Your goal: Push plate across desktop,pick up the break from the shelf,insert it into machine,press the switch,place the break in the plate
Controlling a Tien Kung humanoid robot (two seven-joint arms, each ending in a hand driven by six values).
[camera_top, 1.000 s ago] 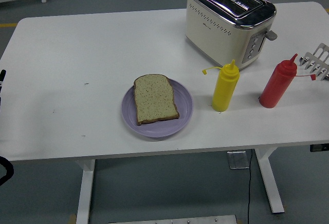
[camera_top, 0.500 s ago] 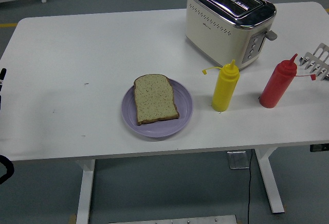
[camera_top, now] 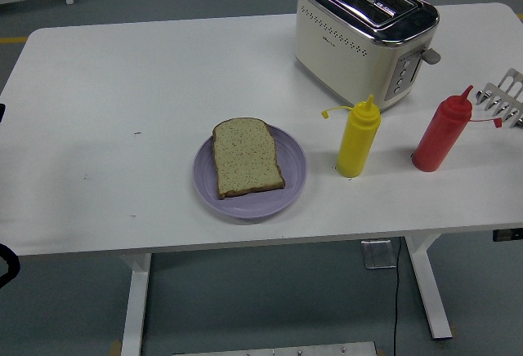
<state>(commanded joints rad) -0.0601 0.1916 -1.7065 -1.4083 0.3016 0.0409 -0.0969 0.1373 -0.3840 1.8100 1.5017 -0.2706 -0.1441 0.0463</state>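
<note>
1. A slice of bread [camera_top: 248,157] lies flat on the purple plate [camera_top: 292,181] near the middle of the white table [camera_top: 122,86], a little toward the near edge. By the task, this looks like the final placement already made.
2. The toaster [camera_top: 359,37] stands at the far right; both of its slots look empty, and the lever [camera_top: 431,55] on its right end points toward the table's right side.
3. A yellow squeeze bottle [camera_top: 358,140] and a red squeeze bottle [camera_top: 441,131] stand upright in front of the toaster, apart from the plate, so they leave the bread clear.
4. The wire rack [camera_top: 507,99] at the right edge holds no bread that I can see.
5. Neither robot hand shows over the table; only dark bits sit at the left border, so whether the fingers are apart or together cannot be told.
</note>
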